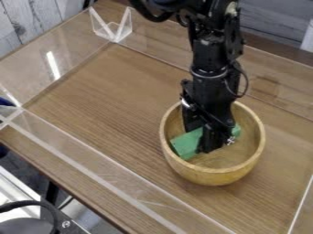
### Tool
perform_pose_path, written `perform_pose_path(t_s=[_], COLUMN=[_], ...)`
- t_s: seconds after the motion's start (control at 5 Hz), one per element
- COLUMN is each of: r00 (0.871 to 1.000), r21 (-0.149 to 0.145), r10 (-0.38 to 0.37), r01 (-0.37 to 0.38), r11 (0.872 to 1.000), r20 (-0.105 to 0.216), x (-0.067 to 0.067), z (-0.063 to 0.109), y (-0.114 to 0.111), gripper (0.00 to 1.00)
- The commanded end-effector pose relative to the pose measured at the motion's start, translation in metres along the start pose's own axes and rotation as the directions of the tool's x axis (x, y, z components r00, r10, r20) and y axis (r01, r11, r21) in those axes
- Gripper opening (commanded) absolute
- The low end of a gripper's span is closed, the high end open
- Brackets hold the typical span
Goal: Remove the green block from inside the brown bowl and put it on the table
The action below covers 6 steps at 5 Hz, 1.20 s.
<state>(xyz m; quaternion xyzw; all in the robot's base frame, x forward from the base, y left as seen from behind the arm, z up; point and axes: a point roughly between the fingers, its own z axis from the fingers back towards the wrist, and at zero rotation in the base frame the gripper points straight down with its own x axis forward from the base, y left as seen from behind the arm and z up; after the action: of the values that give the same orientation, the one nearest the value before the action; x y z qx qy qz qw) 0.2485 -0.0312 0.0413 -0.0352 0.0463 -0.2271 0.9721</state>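
Note:
The brown bowl (pixel 184 166) sits on the table (pixel 98 101) at the lower right. Inside it lies the green block (pixel 188 143), tilted against the bowl's inner wall, with another bit of green showing right of the fingers. My black gripper (pixel 210 139) reaches straight down into the bowl and its fingers are shut on the green block's middle. The block's centre is hidden behind the fingers.
Low clear acrylic walls (pixel 49 137) border the table on the left and front. A clear acrylic bracket (pixel 116 26) stands at the far corner. Bare wood spreads left of the bowl.

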Motion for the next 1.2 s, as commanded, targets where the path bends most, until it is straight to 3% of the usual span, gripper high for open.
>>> perform_pose_path(t_s=[0.0,1.0], r00=[0.997,0.994], r21=[0.029,0.040], r10=[-0.002,0.018], r01=[0.000,-0.023], r11=[1.000,0.999], r20=[0.076,0.106], x=[0.008,0.006], z=[0.023,0.046], y=[0.003,0.007], gripper=[0.00,0.00])
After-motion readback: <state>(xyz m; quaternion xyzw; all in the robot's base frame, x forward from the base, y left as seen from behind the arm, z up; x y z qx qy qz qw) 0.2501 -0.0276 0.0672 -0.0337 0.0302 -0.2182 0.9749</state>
